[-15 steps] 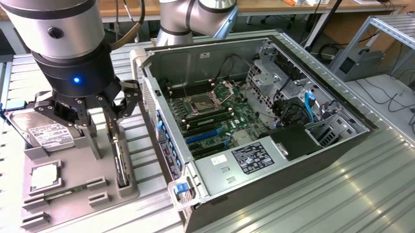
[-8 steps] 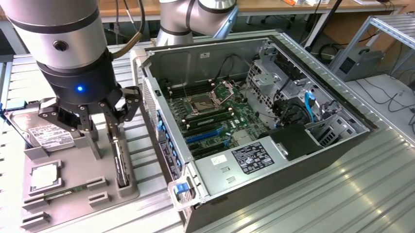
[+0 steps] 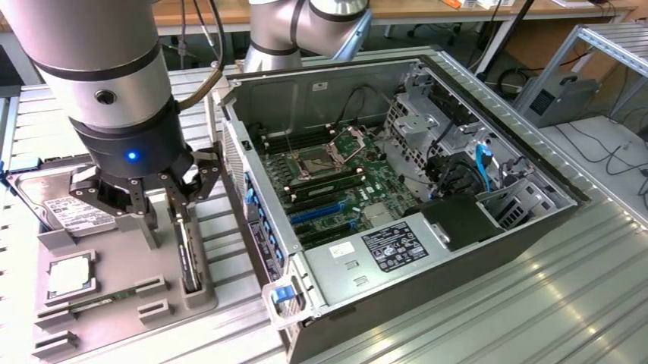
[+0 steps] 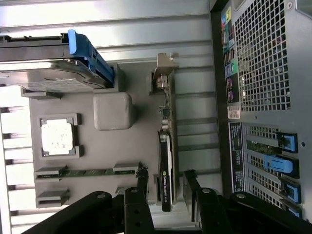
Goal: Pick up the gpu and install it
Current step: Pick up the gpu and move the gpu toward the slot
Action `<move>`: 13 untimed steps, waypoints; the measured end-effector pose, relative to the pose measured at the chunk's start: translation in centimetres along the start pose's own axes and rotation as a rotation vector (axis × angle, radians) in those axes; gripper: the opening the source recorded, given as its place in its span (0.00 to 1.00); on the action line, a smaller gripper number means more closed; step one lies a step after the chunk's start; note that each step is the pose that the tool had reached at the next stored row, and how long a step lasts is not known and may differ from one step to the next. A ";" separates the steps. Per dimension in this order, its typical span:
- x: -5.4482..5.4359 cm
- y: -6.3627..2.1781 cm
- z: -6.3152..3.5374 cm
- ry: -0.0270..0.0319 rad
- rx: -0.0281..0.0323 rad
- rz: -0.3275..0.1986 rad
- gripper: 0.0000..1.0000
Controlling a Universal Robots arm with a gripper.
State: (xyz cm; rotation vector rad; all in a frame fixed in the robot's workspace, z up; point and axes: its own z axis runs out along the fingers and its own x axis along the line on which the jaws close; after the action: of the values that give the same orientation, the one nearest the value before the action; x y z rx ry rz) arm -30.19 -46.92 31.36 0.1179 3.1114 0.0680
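Grey arm (image 3: 102,76): comes down nearly upright at the exterior view's left, wrist pointing down over the tray (image 4: 112,161).
Pincer (image 4: 165,181): open; its two black fingers (image 4: 142,179) stand one on each side of the gpu (image 4: 165,161), at its dark end. A gap shows on both sides and nothing is gripped.
Gpu: stands on its long edge in a slot along the tray's side nearest the computer (image 3: 405,189). Its pale metal bracket (image 4: 163,73) is at the end far from the fingers.
Tray: grey, on the ribbed metal table (image 3: 506,303); it also holds a hard drive (image 4: 44,68), a square chip (image 4: 57,136) and a memory stick (image 4: 87,171).
Computer: lies on its side, open, just beside the tray; its wall rises close to the gpu.
Wrist view: shows the computer's back grille and blue clips (image 4: 280,163).
Exterior view: shows the motherboard inside, with blue slots (image 3: 314,214).
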 end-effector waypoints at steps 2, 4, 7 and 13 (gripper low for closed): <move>0.0 -0.01 0.29 0.0000 0.0000 0.000 0.42; 0.0 -0.02 0.58 0.0000 -0.0001 0.000 0.42; 0.0 -0.04 1.36 0.0000 0.0000 0.000 0.42; 0.1 -0.07 2.57 0.0000 -0.0001 0.000 0.42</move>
State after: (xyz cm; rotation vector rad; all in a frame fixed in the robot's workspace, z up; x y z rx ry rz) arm -30.19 -46.88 28.78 0.1179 3.1114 0.0680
